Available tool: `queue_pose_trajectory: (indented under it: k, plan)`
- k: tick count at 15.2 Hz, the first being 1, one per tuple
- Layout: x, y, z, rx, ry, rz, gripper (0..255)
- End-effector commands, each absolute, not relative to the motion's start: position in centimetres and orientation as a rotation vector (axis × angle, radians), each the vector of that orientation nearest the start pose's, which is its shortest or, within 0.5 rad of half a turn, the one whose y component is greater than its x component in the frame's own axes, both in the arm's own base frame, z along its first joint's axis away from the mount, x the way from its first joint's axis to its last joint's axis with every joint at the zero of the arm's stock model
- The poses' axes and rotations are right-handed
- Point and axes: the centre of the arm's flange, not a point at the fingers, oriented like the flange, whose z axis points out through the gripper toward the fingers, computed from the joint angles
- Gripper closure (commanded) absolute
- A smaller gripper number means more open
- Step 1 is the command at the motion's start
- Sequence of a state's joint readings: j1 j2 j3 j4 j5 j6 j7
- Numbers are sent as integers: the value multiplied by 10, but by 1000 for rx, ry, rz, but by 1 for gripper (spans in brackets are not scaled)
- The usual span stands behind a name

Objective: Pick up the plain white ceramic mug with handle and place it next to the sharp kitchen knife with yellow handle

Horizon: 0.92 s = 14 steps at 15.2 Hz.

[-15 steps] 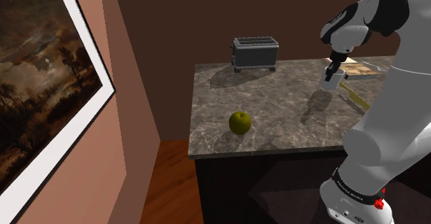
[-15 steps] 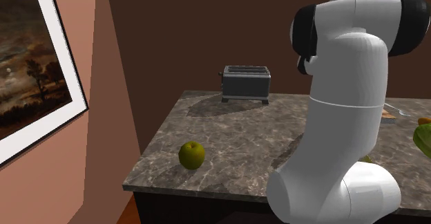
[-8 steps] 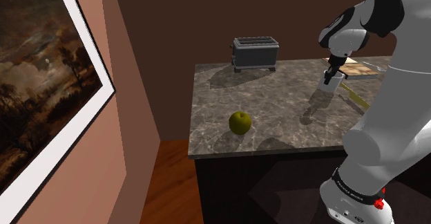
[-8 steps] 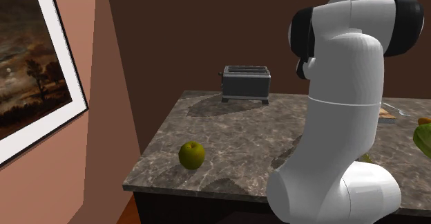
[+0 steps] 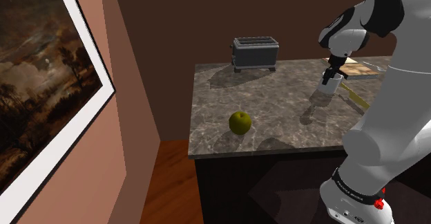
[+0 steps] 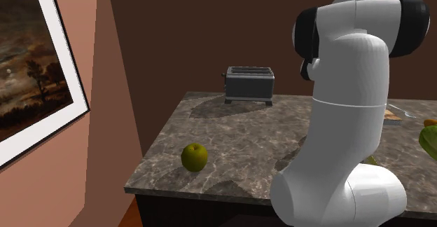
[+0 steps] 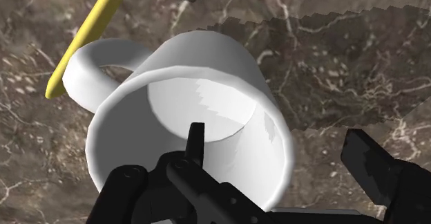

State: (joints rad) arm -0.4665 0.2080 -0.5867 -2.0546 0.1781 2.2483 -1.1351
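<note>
The terracotta wall (image 5: 131, 84) takes up the shoulder view's left, with a dark landscape painting (image 5: 41, 84) in a white frame hung on it. A wooden floor (image 5: 169, 181) shows below. My white arm (image 5: 387, 105) rises from the lower right of that view and, in the second exterior view, stands as a broad white column (image 6: 343, 120) in front of the tabletop. A dark band round my base (image 5: 349, 195) bears pale lettering too small to read.

The tabletop (image 5: 276, 112) is dark veined stone. A grey two-slot toaster (image 5: 255, 52) stands at its far edge, a green apple (image 5: 240, 122) sits near its front edge, and the two are well apart. A pale board (image 5: 359, 64) lies at the far right of the shoulder view.

The white mug (image 7: 228, 57) is low at the tabletop, directly under my pincer (image 5: 333, 72). I cannot tell whether its base is fully down. Its looped handle (image 7: 86, 67) lies against the knife's yellow handle (image 7: 93, 29), so the mug is just beside the knife (image 5: 353, 95).

My pincer (image 7: 278, 138) stands open. One black finger (image 7: 197, 143) hangs inside the mug's mouth, the other (image 7: 373, 167) is outside its wall, and neither presses on the rim between them
</note>
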Motion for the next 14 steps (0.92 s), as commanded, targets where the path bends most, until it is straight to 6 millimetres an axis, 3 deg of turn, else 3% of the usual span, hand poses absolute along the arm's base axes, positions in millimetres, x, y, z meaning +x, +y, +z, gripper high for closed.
queue_pose_trajectory:
  k: [1,2,6,14]
  plan:
    - [299,-498,355,-3152,27,-54,0]
    - [299,-498,355,-3152,27,-54,0]
    - [297,-497,405,-3152,27,-54,0]
    - [297,-497,405,-3152,27,-54,0]
